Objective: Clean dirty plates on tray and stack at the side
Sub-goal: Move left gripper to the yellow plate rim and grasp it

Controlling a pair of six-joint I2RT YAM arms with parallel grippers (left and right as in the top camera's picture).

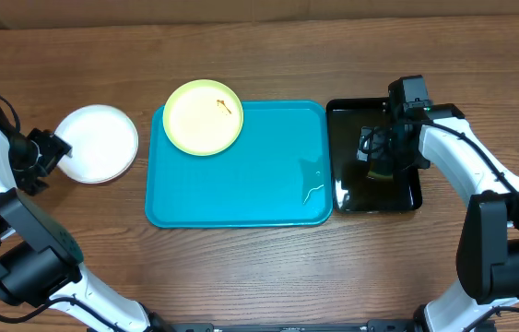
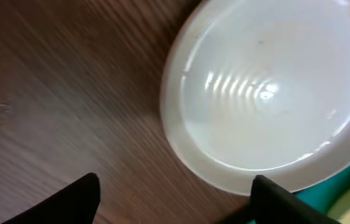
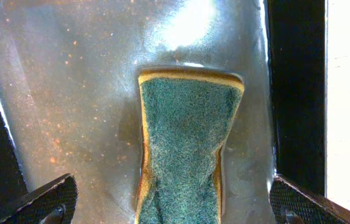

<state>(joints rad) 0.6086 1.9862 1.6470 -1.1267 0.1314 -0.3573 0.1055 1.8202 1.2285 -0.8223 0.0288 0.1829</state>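
A white plate [image 1: 99, 143] lies on the bare table left of the turquoise tray [image 1: 259, 175]. A pale yellow-green plate [image 1: 204, 117] with a small brown smear rests on the tray's far left corner. My left gripper [image 1: 50, 153] hangs open at the white plate's left rim. In the left wrist view the white plate [image 2: 268, 93] is just ahead, and the left gripper [image 2: 175, 200] holds nothing. My right gripper [image 1: 383, 152] hovers over the black tray [image 1: 347, 189]. It stands open [image 3: 175, 205] astride a green-topped yellow sponge [image 3: 184, 143], with neither pad touching it.
The black tray's floor [image 3: 69, 93] is wet and speckled. Thin water streaks [image 1: 312, 189] mark the right side of the turquoise tray. A sliver of that tray [image 2: 349, 180] shows beyond the white plate. Both arm bases stand along the table's near edge.
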